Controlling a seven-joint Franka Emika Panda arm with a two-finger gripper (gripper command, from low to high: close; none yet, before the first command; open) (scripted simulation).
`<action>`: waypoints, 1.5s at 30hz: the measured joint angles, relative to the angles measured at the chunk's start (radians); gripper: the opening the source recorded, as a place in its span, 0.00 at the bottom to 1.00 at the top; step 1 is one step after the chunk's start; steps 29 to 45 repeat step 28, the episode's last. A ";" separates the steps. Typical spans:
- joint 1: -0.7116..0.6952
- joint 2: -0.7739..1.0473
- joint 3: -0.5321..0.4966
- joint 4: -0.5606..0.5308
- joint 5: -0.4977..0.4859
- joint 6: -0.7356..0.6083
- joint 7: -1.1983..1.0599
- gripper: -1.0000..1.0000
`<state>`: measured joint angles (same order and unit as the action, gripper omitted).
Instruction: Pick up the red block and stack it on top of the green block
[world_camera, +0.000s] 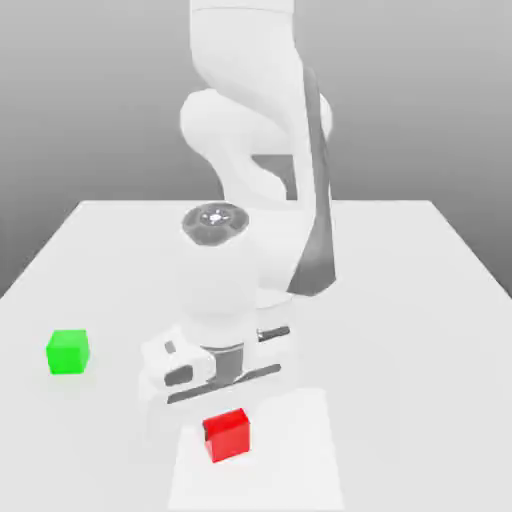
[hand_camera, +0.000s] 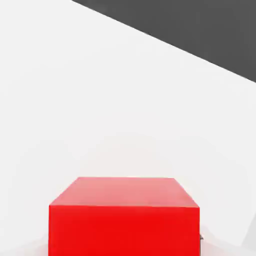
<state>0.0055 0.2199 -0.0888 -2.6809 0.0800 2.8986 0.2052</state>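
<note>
Two blocks lie on the white worktop (world_camera: 420, 300). The green block (world_camera: 67, 352) sits at the middle left of the exterior view, well apart from the red block (world_camera: 227, 434) at the lower centre. Just above the red block hangs the pincer (world_camera: 222, 402), its jaws brought together, apparently clamped on the block. This cube looks stiff, light and smooth, so two opposite flat sides seem best for holding.

In the exterior view, we saw the arm (world_camera: 255, 120) cut off by the top edge, and its hand hid the gripper's fingers above the red block (world_camera: 227, 433). In the hand view, the block (hand_camera: 124, 217) ran off the frame's edge, its lower part unseen.
</note>
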 joint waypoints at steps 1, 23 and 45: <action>0.004 -0.033 -0.007 -0.005 -0.015 -0.028 0.011 0.00; -0.527 -0.208 -0.299 -0.112 -0.047 -0.093 0.360 0.00; -0.548 -0.122 -0.255 -0.110 0.055 -0.018 0.288 1.00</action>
